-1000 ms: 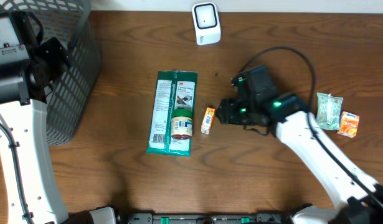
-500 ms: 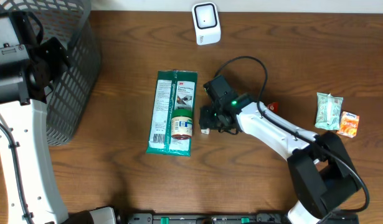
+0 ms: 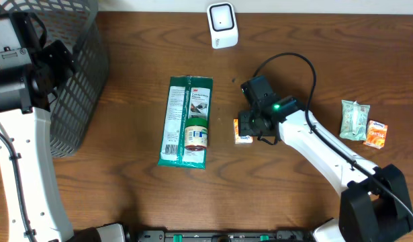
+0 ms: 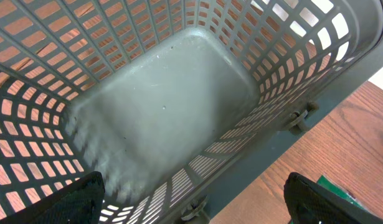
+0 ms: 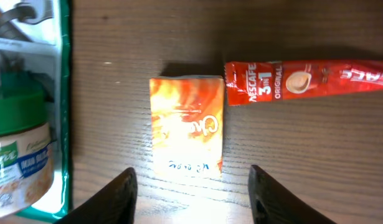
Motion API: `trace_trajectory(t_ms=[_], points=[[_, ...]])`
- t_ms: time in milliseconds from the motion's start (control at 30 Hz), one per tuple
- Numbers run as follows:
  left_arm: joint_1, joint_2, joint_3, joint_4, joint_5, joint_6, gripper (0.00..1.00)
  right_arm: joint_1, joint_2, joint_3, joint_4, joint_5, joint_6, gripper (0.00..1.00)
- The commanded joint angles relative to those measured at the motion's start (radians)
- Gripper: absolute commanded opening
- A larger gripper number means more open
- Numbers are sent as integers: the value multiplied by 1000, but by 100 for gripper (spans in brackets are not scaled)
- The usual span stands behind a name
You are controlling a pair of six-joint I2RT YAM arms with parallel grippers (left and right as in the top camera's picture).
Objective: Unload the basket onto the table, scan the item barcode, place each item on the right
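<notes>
A small orange box (image 3: 244, 132) lies flat on the wooden table, just right of a long green package (image 3: 187, 121). My right gripper (image 3: 252, 125) hovers over it. In the right wrist view the orange box (image 5: 187, 124) sits just ahead of the right gripper (image 5: 194, 199), whose jaws stand open, with a gap on either side of the box's near end. The white scanner (image 3: 222, 25) stands at the table's far edge. My left gripper (image 4: 194, 205) is open with nothing in it, above the grey mesh basket (image 4: 166, 106).
A red Nescafe stick (image 5: 306, 78) lies touching the box's far right corner. A green-lidded jar (image 3: 196, 134) rests on the green package. A pale green packet (image 3: 354, 119) and an orange packet (image 3: 376, 134) lie at the right. The basket (image 3: 78, 81) fills the back left.
My right arm swung left to the orange box beside the green package, then back right. The box now lies further right and turned. The left arm has not moved.
</notes>
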Motion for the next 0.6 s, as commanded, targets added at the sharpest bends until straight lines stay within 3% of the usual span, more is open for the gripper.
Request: trace_trajectory(t_ms=[0,133,367,567], points=[[5,-1,6,0,-13,10,92,11,-33,15,7,-52,-77,49],[5,-1,6,0,-13,10,92,66,-21,14,9,-30,-30,48],[5,-1,6,0,-13,10,93,211,82,14,24,340,95,40],[5,-1,6,0,-13,10,92,252,200,14,75,397,130,36]])
